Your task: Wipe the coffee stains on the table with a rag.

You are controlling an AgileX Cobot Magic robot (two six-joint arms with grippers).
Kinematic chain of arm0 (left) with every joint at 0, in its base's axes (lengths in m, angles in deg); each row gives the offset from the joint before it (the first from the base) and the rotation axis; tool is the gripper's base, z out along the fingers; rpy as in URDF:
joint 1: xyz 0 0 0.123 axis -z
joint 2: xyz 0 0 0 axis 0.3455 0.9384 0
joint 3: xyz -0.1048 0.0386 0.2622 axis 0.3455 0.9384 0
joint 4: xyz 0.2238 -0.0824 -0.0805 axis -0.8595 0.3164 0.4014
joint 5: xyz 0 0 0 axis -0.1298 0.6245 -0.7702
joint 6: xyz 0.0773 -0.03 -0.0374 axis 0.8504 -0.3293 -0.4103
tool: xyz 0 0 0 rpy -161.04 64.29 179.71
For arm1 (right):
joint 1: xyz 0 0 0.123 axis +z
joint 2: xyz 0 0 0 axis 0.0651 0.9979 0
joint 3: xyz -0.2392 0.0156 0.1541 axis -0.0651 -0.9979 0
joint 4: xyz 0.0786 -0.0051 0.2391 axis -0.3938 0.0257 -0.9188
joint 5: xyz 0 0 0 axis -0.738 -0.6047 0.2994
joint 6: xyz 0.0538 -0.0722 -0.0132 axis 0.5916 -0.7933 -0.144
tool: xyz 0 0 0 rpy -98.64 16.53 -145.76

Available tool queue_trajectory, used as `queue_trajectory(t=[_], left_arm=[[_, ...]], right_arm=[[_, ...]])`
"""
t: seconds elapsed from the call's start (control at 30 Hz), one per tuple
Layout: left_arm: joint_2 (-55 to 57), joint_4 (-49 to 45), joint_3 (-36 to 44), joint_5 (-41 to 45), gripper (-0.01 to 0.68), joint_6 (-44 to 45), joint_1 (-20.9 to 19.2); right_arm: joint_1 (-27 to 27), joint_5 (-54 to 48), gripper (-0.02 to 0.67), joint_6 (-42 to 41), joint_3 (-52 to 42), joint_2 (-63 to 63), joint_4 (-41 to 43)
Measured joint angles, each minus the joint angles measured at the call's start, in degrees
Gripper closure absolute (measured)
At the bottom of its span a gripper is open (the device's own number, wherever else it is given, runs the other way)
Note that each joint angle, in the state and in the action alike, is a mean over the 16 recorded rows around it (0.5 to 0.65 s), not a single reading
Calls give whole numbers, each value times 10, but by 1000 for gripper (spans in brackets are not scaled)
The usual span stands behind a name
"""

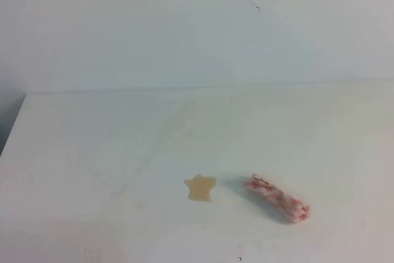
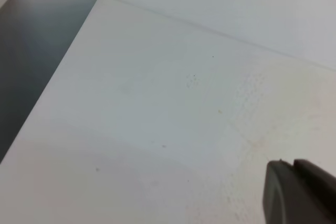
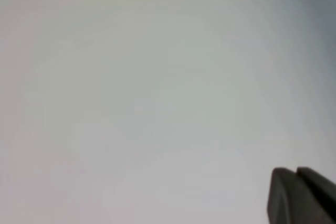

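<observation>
Our left gripper [image 2: 302, 192] and right gripper [image 3: 302, 195] show only one dark corner each, so we cannot tell if the jaws are apart. On the desk [image 1: 92, 152] the rag [image 1: 277, 199] lies untouched just beside the coffee stains [image 1: 201, 188]. We judge that grasping the rag comes next.

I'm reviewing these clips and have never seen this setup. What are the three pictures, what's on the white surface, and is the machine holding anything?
This is a two-armed robot. The high view looks down on a white table; neither arm shows there. On it lie a small tan coffee stain and, just to its right and apart from it, a rolled pink-and-white rag. The other two pictures come from cameras on each wrist. Each shows only a dark corner of its own left gripper or right gripper, so whether the jaws are open is unclear. Nothing appears to be held.
</observation>
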Motion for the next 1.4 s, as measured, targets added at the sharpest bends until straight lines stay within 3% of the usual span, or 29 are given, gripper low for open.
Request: queue_trajectory(t=[0.17,0.43,0.6,0.8,0.97,1.1,1.4], left_arm=[[0,0,0,0,672,0,0],[0,0,0,0,672,0,0],[0,0,0,0,672,0,0],[0,0,0,0,672,0,0],[0,0,0,0,672,0,0],[0,0,0,0,672,0,0],[0,0,0,0,672,0,0]], right_arm=[[0,-74,653,1,65,52,0],[0,-306,653,-4,199,221,-26],[0,-449,653,-40,276,342,-97],[1,-589,636,-151,345,477,-220],[19,-666,542,-249,388,579,-304],[55,-711,436,-305,425,661,-319],[194,-688,248,-212,499,830,-169]])
